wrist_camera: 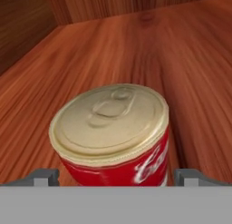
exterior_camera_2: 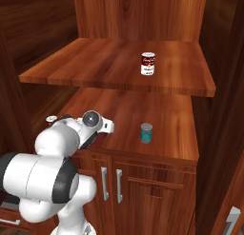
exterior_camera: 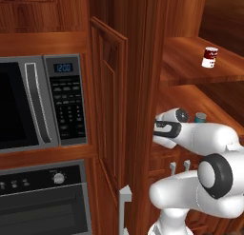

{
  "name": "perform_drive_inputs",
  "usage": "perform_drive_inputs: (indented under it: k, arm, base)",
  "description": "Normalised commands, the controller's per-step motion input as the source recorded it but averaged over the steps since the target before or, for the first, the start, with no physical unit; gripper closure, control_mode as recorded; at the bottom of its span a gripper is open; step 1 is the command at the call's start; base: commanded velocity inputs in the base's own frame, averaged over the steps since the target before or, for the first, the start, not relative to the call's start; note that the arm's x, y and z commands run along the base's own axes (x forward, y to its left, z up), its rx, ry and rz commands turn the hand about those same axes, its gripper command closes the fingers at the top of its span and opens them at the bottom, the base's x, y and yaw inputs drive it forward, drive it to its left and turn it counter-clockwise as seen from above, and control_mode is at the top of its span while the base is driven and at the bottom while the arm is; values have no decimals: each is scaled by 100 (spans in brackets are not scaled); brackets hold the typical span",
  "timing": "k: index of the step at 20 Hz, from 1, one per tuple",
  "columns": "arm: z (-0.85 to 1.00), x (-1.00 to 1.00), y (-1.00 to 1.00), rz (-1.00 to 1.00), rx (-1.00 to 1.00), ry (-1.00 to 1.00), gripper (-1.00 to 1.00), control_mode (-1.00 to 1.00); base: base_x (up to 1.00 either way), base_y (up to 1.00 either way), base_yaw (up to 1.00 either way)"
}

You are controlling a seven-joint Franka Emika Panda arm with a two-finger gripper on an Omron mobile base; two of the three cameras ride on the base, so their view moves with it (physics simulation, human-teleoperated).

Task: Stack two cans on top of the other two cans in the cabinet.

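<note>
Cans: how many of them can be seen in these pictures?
3. A soup can stands on the upper shelf, a teal can on the lower shelf, a red can between the open pincer's tips. Others may be hidden.

The left base view looks forward from behind the arm's left, past a silver microwave (exterior_camera: 43,103) toward the glossy reddish-brown wooden cabinet (exterior_camera: 138,63). The right base view faces the same cabinet's shelves from the right and above. Both share the dark red and white soup tin (exterior_camera_2: 148,63) and the teal-blue can (exterior_camera_2: 146,133). The hand view sits very close above a red can with a pale top (wrist_camera: 113,134).
</note>
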Motion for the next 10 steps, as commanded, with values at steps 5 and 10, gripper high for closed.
perform_drive_inputs:
  k: [5,10]
  arm:
    - [0,10,0,0,0,0,-100,-100]
    - [0,-2,-1,0,0,-2,100,-100]
  base:
    - [0,0,0]
    - [0,0,0]
